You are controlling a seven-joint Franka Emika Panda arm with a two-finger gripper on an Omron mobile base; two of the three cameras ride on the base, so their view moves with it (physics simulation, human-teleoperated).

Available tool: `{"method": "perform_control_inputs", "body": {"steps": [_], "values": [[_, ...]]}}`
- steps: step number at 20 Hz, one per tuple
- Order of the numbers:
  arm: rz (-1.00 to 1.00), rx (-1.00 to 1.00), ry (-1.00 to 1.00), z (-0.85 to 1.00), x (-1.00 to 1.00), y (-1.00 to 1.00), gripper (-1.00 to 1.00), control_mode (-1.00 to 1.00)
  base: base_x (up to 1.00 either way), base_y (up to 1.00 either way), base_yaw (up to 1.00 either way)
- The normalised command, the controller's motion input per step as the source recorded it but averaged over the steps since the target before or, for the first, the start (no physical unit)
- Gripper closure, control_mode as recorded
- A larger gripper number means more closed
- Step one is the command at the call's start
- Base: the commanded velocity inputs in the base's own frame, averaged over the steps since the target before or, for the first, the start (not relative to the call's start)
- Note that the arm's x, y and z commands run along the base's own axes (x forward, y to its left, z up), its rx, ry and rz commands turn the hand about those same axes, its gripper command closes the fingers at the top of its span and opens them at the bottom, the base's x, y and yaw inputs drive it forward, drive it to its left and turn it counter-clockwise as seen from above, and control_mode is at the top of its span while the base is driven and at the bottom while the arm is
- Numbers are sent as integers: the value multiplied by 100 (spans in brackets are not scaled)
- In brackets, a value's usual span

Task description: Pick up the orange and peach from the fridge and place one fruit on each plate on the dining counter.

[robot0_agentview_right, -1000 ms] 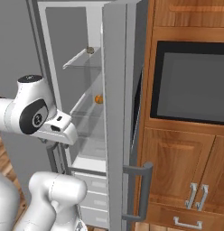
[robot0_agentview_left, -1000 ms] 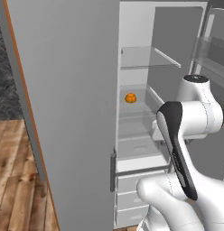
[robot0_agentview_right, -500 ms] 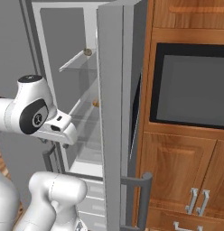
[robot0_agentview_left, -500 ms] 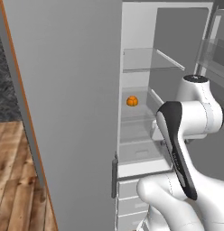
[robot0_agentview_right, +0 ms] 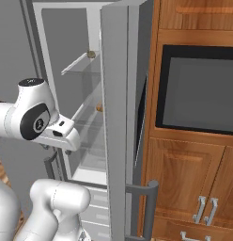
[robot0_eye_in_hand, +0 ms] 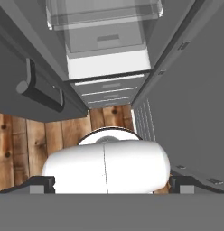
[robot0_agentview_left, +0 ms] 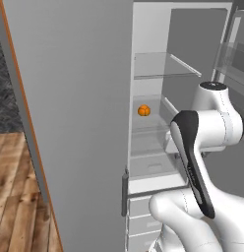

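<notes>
from the left base view the fridge [robot0_agentview_left: 94, 123] stands open with the orange [robot0_agentview_left: 143, 110] on a middle glass shelf [robot0_agentview_left: 151, 129], so the reach should go in level, above that shelf and under the one overhead. the right base view has the door [robot0_agentview_right: 119, 117] edge close beside the arm, so i would keep the elbow clear of it. the hand view looks down at the pale drawers [robot0_eye_in_hand: 107, 90] and wood floor [robot0_eye_in_hand: 23, 149]; i cannot tell how the fingers stand, so spread them before closing on the fruit.

Wood plank floor [robot0_agentview_left: 15, 197] at lower left. Dark speckled wall [robot0_agentview_left: 3, 93] behind. Brown wooden cabinets [robot0_agentview_right: 193, 188] at right, metal handles [robot0_agentview_right: 206, 210], built-in dark-glass oven [robot0_agentview_right: 198, 89] above.
</notes>
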Motion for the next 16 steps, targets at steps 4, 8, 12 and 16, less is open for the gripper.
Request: {"method": "perform_control_inputs", "body": {"steps": [4,8,12,16], "values": [[0,0,0,0,0,0,-100,100,0,0,0],[0,0,-10,0,10,0,-100,-100,6,0,0],[0,0,-42,1,25,0,-100,-100,0,0,0],[0,0,-32,16,28,0,-100,-100,0,0,0]]}}
